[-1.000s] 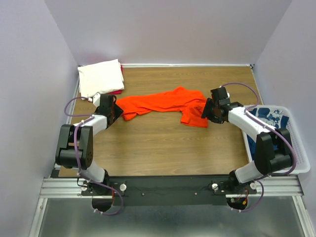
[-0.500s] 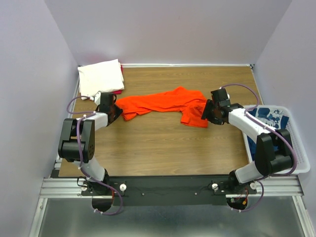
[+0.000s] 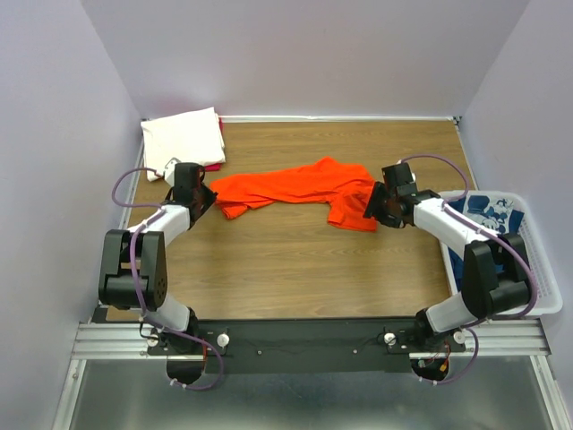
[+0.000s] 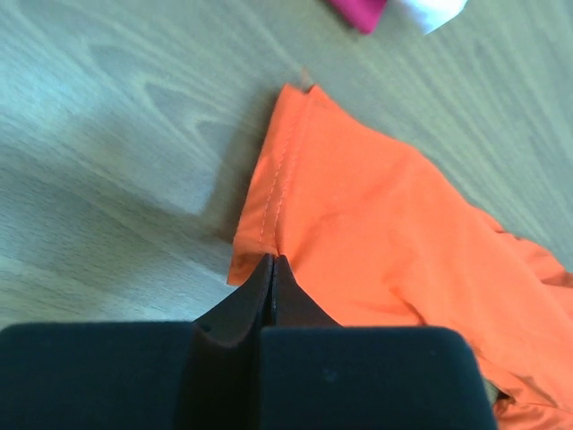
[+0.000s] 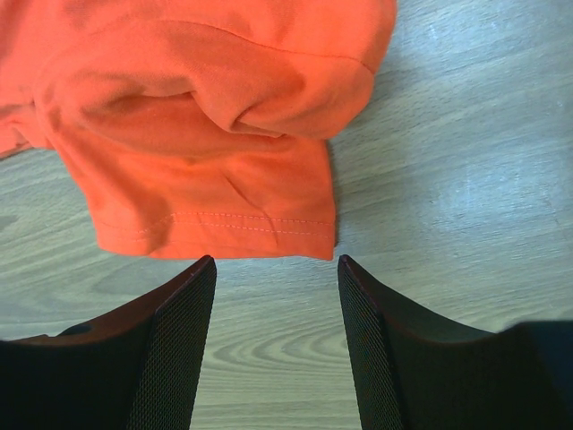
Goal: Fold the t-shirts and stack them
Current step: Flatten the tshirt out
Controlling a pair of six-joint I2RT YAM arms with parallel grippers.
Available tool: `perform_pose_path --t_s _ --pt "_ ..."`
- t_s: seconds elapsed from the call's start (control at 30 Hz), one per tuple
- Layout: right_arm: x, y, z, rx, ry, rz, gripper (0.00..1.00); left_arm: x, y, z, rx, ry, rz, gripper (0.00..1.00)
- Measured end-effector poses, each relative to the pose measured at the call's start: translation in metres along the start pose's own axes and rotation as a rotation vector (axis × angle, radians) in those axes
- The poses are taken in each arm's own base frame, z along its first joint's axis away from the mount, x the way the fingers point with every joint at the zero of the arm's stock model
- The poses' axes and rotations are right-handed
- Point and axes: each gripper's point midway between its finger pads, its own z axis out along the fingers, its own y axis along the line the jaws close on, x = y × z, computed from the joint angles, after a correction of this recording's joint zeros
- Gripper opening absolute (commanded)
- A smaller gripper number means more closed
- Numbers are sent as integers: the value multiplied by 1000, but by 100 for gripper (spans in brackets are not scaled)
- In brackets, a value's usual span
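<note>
The plain bright orange t-shirt (image 3: 295, 184) lay crumpled and stretched out on the brown wooden tabletop (image 3: 295, 269), its long axis running from one gripper to the other. The left gripper (image 4: 271, 264) had its black jaws pressed together on the stitched hem at the cloth's near corner. The rest of the garment spread ahead of those jaws and off to their right. The right gripper (image 5: 276, 262) stood low over the wood with its jaws apart and empty. The opposite hemmed edge lay just ahead of its fingertips, roughly centred on the gap but not yet between them. Each arm was therefore nearest its own end of the shirt. The coming move probably depended on the right jaws sliding straight forward along the table to take that edge, so the orange t-shirt could be drawn flat between the two. Further ahead of the left jaws, a folded cream-white t-shirt (image 3: 183, 139) rested on a red-pink one (image 3: 213, 167), well apart from the right gripper.
</note>
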Motion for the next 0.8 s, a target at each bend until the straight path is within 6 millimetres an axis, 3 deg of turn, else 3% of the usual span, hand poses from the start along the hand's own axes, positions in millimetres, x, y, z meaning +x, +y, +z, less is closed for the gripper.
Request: perform_pose_path --t_s 0.3,0.5,0.57,0.73,0.8 --pt "16 -7 14 20 38 22 62 -16 -11 -20 38 -40 36 0" --pt "26 -14 23 46 56 33 53 -22 -17 -29 61 -59 56 0" --pt "27 -15 28 52 57 39 44 -23 -18 -30 67 -61 67 0" --pt "22 -13 37 58 33 62 1 -23 -18 -32 76 -59 98 0" --pt "19 -13 38 58 25 62 1 -24 -19 -33 79 -60 111 0"
